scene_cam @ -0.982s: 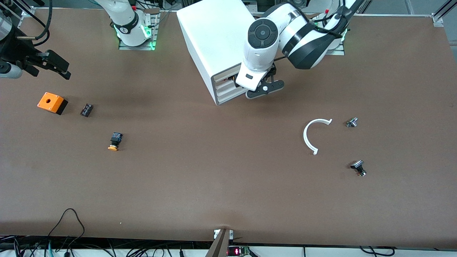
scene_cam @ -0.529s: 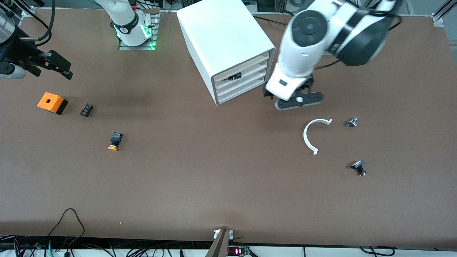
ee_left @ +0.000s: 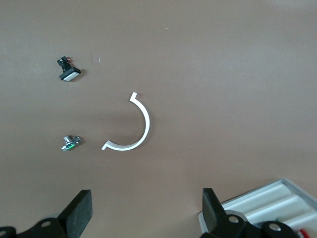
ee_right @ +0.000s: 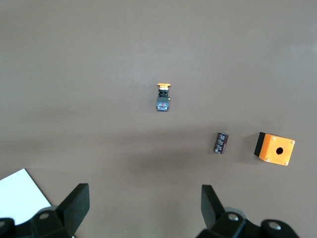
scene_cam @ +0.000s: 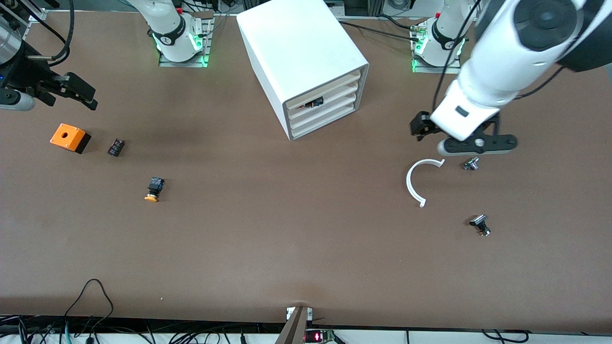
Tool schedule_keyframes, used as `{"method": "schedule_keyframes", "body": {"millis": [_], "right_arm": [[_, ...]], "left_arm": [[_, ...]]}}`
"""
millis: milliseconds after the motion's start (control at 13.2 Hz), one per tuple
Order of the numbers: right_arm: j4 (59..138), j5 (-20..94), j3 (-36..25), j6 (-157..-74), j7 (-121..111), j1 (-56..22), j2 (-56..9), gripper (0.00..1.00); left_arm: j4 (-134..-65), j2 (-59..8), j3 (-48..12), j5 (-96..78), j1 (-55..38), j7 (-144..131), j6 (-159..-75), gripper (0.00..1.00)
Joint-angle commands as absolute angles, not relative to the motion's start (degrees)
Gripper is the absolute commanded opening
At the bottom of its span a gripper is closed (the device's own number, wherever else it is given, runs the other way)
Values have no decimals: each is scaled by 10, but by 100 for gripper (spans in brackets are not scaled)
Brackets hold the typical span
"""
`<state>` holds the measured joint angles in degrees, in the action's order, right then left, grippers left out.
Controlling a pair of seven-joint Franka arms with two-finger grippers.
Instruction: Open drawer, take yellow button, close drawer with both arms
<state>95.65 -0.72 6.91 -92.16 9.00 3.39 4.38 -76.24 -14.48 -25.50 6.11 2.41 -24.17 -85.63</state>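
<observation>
Brown table (scene_cam: 296, 248): cabinet (scene_cam: 299, 52), button (scene_cam: 153, 189), orange box (scene_cam: 70, 137), white arc (scene_cam: 417, 180), small parts.

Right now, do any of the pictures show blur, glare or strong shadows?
Front view: sharp, even light, green glow at both arm bases, soft shadow beside the cabinet. Left wrist view: the white arc is sharp, with a faint shadow. Right wrist view: the button is clear, no glare.

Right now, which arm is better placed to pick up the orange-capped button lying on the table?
Right. The right tool hangs open at the button end of the table; the left tool is open over the white arc at the left arm's end.
</observation>
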Motion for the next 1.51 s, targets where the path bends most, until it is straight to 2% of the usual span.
{"method": "schedule_keyframes", "body": {"millis": [0,302,378,529,756,1058,1436], "right_arm": [[959,-9,74,-930,90,43,44,100],[958,-16,75,-932,92,42,40,100],[958,-16,75,-932,92,41,40,100],[957,-16,75,-931,95,41,40,100],[952,-17,76,-928,94,41,40,100],[951,-15,76,-929,88,41,40,100],[927,-10,75,-925,83,44,30,100]], "left_arm": [[-844,-60,-129,1,-7,-116,-865,98],[-964,27,-38,0,-11,-25,-952,99],[-985,40,-20,2,-12,-19,-979,99],[-996,43,-17,9,-27,35,-969,99],[-970,31,-13,1,-26,54,-928,99],[-919,-10,-13,3,-19,61,-928,99],[-915,-14,-17,2,-18,54,-929,99]]}}
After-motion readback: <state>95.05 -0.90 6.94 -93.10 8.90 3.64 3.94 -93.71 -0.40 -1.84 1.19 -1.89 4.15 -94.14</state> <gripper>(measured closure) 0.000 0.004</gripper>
